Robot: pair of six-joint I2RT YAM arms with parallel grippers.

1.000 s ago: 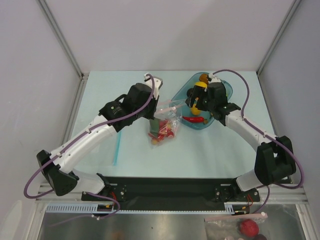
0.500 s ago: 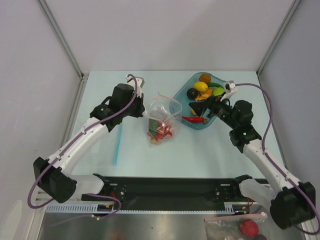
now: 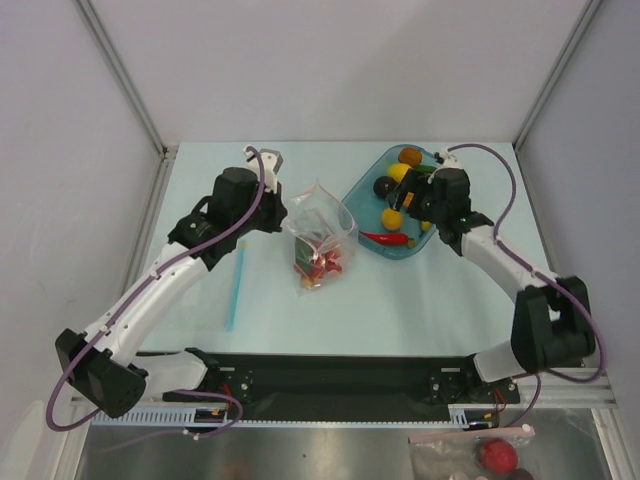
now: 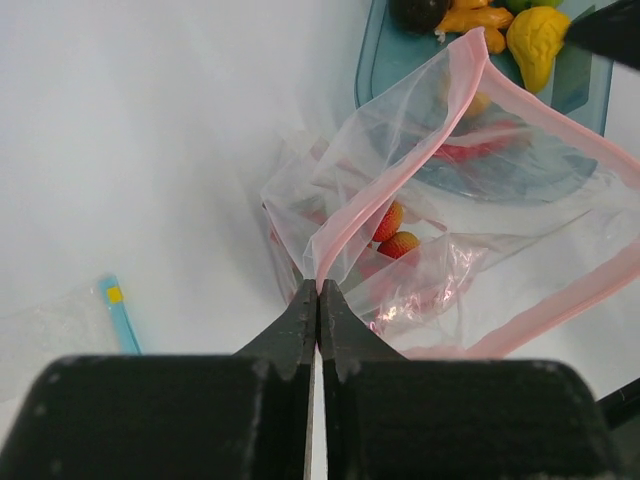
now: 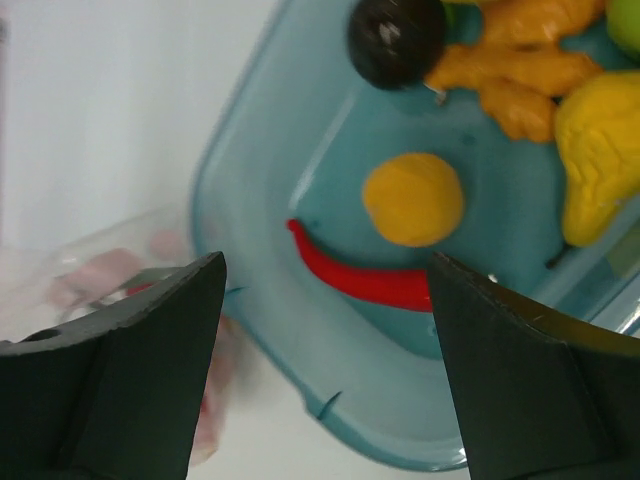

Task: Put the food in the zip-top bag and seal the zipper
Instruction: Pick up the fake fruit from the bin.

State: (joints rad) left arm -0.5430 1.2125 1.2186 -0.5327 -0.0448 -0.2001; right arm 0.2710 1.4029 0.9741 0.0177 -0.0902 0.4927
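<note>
Loading food (image 5: 413, 198): my left hand (image 4: 318, 290) pinches the zip-top bag (image 4: 450, 180); my right hand (image 5: 325, 265), spread empty above the tray (image 5: 300, 400), must grasp next.

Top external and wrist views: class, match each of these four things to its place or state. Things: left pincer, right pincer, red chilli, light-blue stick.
Column A
1. left pincer
2. right pincer
3. red chilli
4. light-blue stick

Column B
a. lies in the teal tray
b. shut on the pink zipper
c. lies on the table, left of the bag
d. open, above the tray

Pairs: 1-b, 2-d, 3-a, 4-c
</note>
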